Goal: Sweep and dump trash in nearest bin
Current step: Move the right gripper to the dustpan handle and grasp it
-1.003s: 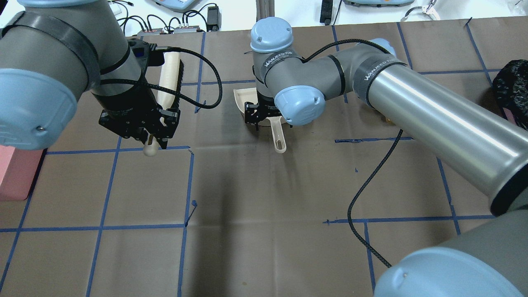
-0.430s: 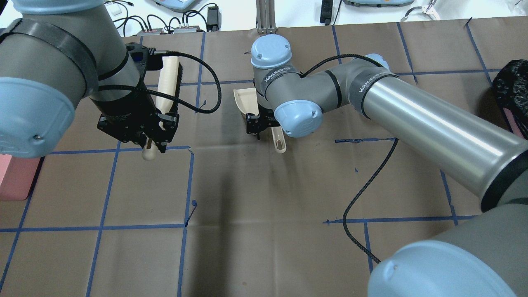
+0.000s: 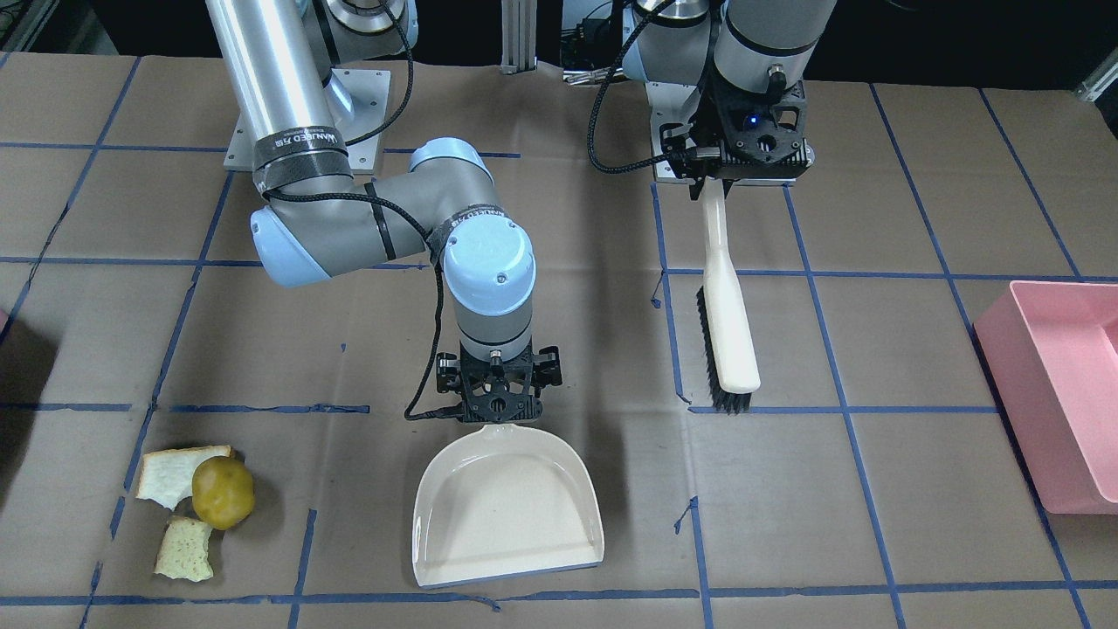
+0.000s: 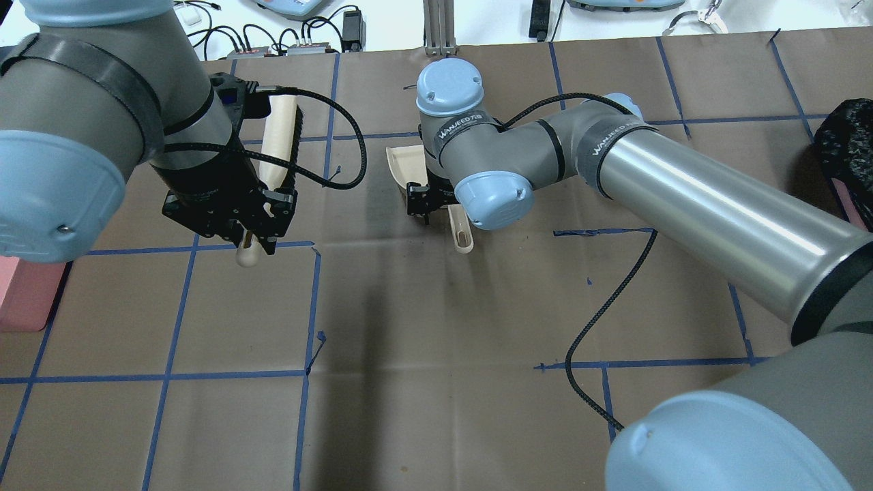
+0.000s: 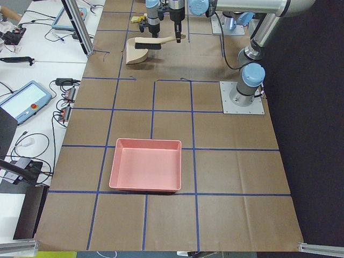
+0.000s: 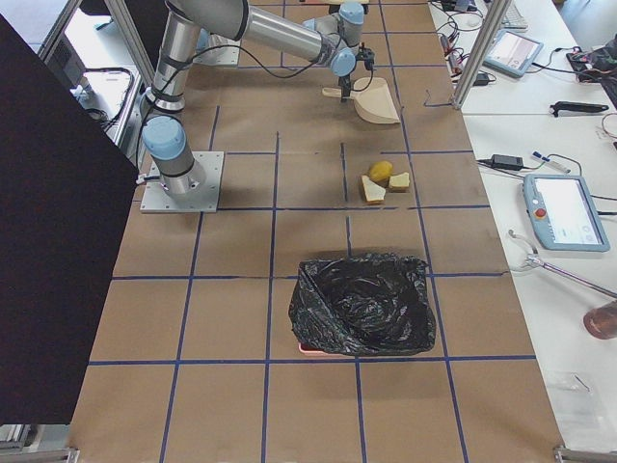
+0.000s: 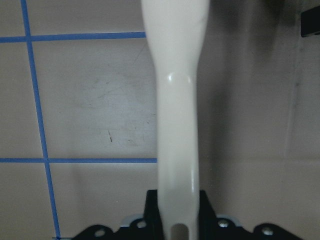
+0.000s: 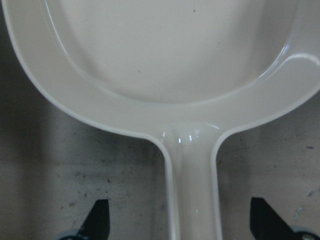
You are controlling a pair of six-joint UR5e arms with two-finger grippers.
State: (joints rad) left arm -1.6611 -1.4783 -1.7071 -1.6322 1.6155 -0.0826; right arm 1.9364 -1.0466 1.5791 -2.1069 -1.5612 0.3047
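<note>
- Right gripper (image 3: 498, 412) hung low over the dustpan (image 3: 507, 515) handle, its fingers (image 8: 99, 220) spread wide on either side of the handle and not touching it, as my right wrist view showed
- Left gripper (image 4: 251, 232) was clenched on the handle of the brush (image 3: 729, 323), which it held above the table (image 3: 873, 507), bristles turned toward the dustpan
- I saw the dustpan lying flat on the brown paper, mouth pointing away from the robot base, between the brush and the trash
- Two bread pieces (image 3: 170, 476) (image 3: 185, 549) and the round fruit (image 3: 223, 492) sat bunched together, the fruit touching both, well apart from the dustpan on the robot's right side
- Black bag-lined bin (image 6: 364, 304) stood beyond the trash toward the table's right end
- Pink bin (image 3: 1066, 411) lay at the opposite end, past the brush
- Black cable (image 4: 600, 320) drooped from the right arm down over the paper
</note>
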